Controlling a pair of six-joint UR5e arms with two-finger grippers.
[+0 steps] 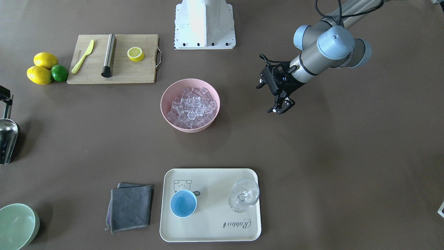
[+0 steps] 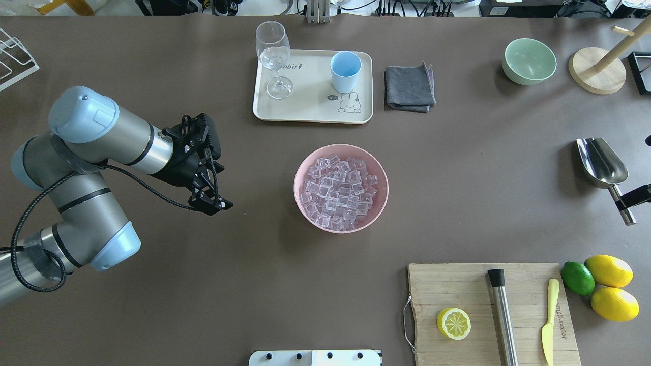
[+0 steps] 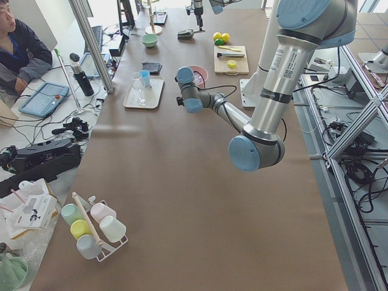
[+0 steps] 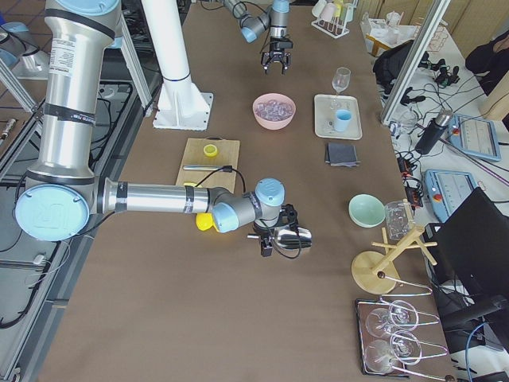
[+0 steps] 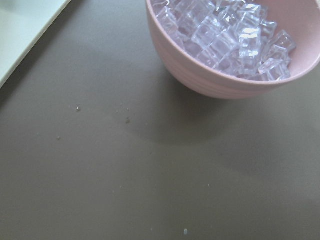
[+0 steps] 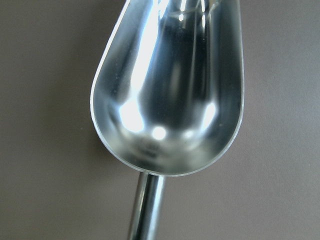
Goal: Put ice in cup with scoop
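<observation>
The steel scoop (image 2: 602, 162) is at the table's right edge, trough empty, filling the right wrist view (image 6: 170, 100). My right gripper (image 2: 628, 199) is open above it; only its tip shows, at the front-facing view's left edge (image 1: 4, 95). The ice (image 2: 339, 190) fills the pink bowl (image 2: 300, 173) at the table's middle. The light-blue cup (image 2: 345, 71) stands upright and empty on the cream tray (image 2: 305, 112) beyond the bowl. My left gripper (image 2: 213, 206) is open and empty above the table, left of the bowl.
A clear stemmed glass (image 2: 274, 56) shares the tray. A grey cloth (image 2: 409, 86) and a pale green bowl (image 2: 529, 61) lie to its right. A cutting board (image 2: 457, 290) holds a steel rod, a lemon half and a knife; lemons and a lime (image 2: 577, 278) lie beside it.
</observation>
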